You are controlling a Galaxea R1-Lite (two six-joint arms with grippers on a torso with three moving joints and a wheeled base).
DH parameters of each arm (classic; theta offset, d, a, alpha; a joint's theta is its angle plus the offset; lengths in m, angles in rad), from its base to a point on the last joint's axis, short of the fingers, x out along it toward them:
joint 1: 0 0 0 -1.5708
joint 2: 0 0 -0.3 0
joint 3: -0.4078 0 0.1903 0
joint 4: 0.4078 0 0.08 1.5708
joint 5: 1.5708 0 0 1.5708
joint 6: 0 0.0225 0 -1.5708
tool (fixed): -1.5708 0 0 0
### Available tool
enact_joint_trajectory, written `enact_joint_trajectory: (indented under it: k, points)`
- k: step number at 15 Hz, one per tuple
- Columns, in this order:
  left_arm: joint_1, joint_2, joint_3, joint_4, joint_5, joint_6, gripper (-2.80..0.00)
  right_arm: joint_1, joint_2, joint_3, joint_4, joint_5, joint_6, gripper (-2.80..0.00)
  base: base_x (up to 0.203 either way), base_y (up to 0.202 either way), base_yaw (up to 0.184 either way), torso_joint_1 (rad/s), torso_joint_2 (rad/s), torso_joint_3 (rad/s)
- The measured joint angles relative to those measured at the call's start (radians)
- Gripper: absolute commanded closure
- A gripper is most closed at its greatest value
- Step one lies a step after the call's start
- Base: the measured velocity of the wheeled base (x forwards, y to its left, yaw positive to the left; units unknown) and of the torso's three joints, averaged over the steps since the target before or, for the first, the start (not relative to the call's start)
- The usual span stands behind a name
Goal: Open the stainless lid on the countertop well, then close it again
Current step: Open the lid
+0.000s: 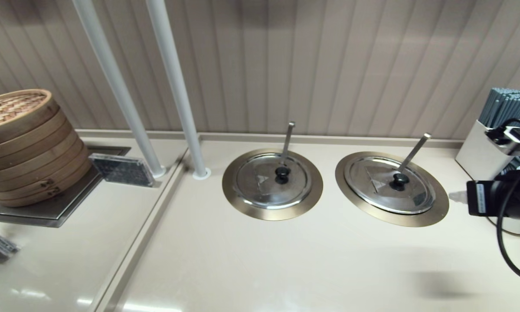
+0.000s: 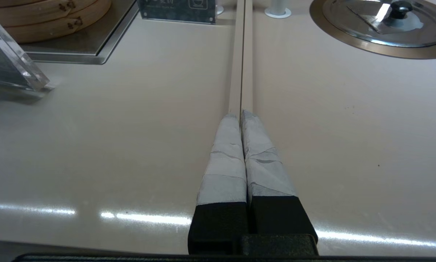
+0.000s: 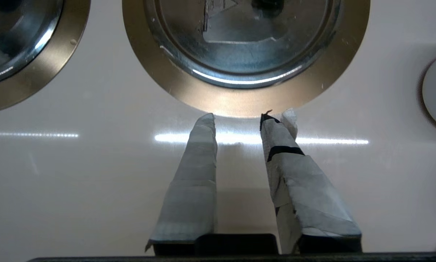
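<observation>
The stainless lid (image 1: 383,188) lies flat over the countertop well (image 1: 431,211), the right one of two, with its black knob (image 1: 400,179) and the slanting ladle handle (image 1: 413,152). In the right wrist view the lid (image 3: 239,54) and the gold ring (image 3: 239,102) fill the top, and my right gripper (image 3: 244,115) hovers open just short of the ring, nothing between its fingers. The right arm (image 1: 496,199) shows at the head view's right edge. My left gripper (image 2: 240,113) is shut and empty, low over the counter seam on the left.
The twin lid (image 1: 264,184) with a vertical ladle handle (image 1: 287,141) covers the left well. Stacked bamboo steamers (image 1: 23,147) stand far left beside a small sign (image 1: 121,170). Two white poles (image 1: 173,86) rise behind. A white holder of grey sticks (image 1: 481,151) stands far right.
</observation>
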Motion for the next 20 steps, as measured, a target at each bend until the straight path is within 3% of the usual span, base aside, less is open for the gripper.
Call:
enact_joint_trajectory:
  k: [7,12,14,18,20]
  points:
    - [0.0,0.0,0.0,0.0,0.0,0.0,0.0,0.032,0.345,-0.076,-0.548,-0.021,0.002,-2.8,0.0,0.0,0.0,0.0,0.0,0.0]
    - [0.0,0.0,0.0,0.0,0.0,0.0,0.0,-0.016,0.556,-0.01,-1.031,-0.025,-0.021,-2.8,0.0,0.0,0.0,0.0,0.0,0.0]
    - [0.0,0.0,0.001,0.0,0.0,0.0,0.0,-0.055,0.63,-0.014,-1.103,-0.027,-0.023,-2.8,0.0,0.0,0.0,0.0,0.0,0.0]
    - [0.0,0.0,0.0,0.0,0.0,0.0,0.0,-0.101,0.724,-0.023,-1.109,-0.016,0.088,-2.8,0.0,0.0,0.0,0.0,0.0,0.0]
    - [0.0,0.0,0.0,0.0,0.0,0.0,0.0,-0.106,0.749,-0.023,-1.11,-0.017,0.093,-2.8,0.0,0.0,0.0,0.0,0.0,0.0]
